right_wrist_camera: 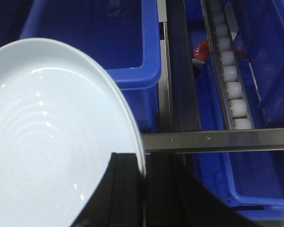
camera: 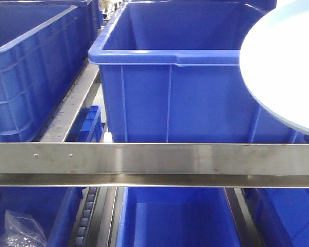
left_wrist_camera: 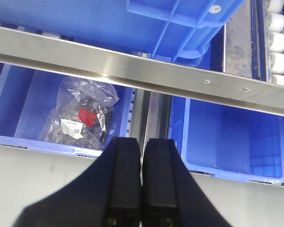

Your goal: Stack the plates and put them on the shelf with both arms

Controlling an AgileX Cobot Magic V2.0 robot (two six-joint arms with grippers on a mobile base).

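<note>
Step in hand: carry to shelf. Right gripper (right_wrist_camera: pixel 143 189) fingers clamped on rim of plate (right_wrist_camera: pixel 47 142), held aloft before blue bins (camera: pixel 170 87), above steel rail (camera: pixel 154 159). Only 1 plate visible. Left gripper (left_wrist_camera: pixel 142 170) fingers together, empty. Next: level plate, clear rail.

it's a steel-railed shelf (camera: pixel 154 158) with roller tracks (right_wrist_camera: pixel 229 75), blue bins (camera: pixel 175 98) sitting on both levels, and one lower bin holding a plastic bag (left_wrist_camera: pixel 80 116) of dark parts
</note>
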